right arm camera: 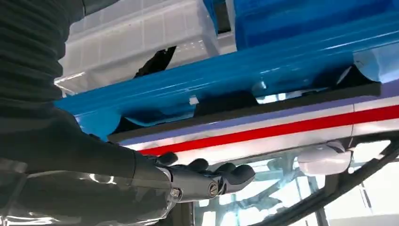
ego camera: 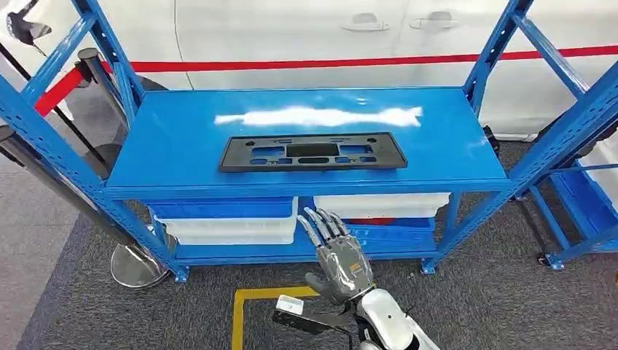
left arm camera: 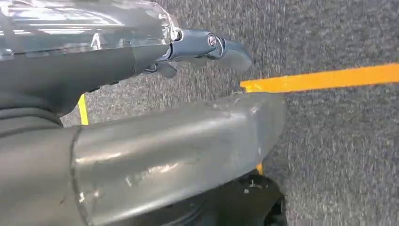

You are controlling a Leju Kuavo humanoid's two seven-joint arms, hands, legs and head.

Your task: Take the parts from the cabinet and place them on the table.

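Reaching up at lower centre, my right hand (ego camera: 337,257) was empty, fingers spread. The flat black plastic panel (ego camera: 313,152) lay above it at frame centre on the blue metal shelf top (ego camera: 182,138), long axis left-right. My left hand (left arm camera: 207,47) hung over carpet, its grasp unclear.

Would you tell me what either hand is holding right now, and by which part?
Nothing: the right hand is empty, fingers spread; the left hand holds nothing visible.

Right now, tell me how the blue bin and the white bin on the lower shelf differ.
The blue bin sits on the left of the lower shelf, stacked on top of another white bin; the white bin sits on the right, above blue trays. The blue bin is solid blue, the white bin pale and slightly see-through. Both are long, shallow and tucked under the top shelf.
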